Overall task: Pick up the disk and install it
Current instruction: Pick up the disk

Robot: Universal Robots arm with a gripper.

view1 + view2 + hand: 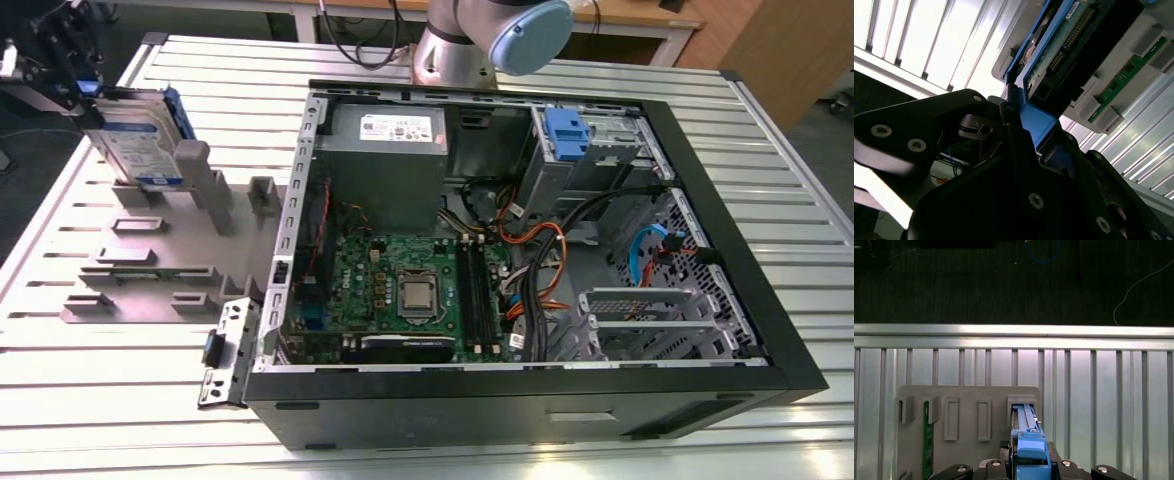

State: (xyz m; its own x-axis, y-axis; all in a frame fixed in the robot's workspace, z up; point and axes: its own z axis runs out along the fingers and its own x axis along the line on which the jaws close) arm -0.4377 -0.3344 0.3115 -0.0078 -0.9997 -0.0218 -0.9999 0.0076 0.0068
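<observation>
Step in hand: the pick-up, install not yet done. The gripper [96, 103] is clamped on the top end of the disk [134, 145], outside the PC case [534, 375], off its side on the exterior view's left. In both wrist views the fingers pinch the disk in its blue caddy w/ no gap.

The disk stands upright, label side facing the exterior camera, its lower end at the grey holder [147, 300] that lies on the slatted table [107, 400] beside the case. The lower edge is still seated in its slot.

My read of what install calls for: lift straight up until the disk is free of the slot, carry it across over the case wall, then turn it to line the rails up w/ the drive cage at the case's far corner. It needs a steady grip, since only the top end is held.

Containers:
- Holder: several upright slots, most bare. One takes a green circuit board [928, 450] on edge, prob a RAM stick.
- Case, side panel off: grey PSU [387, 150] w/ white sticker along the far wall, mobo [400, 290] w/ bare CPU [418, 293] in the middle, and orange, black and blue cables [534, 240] beside the mobo. A bare blue clip [567, 135] sits in the cage next to the PSU, no drive in it.
</observation>
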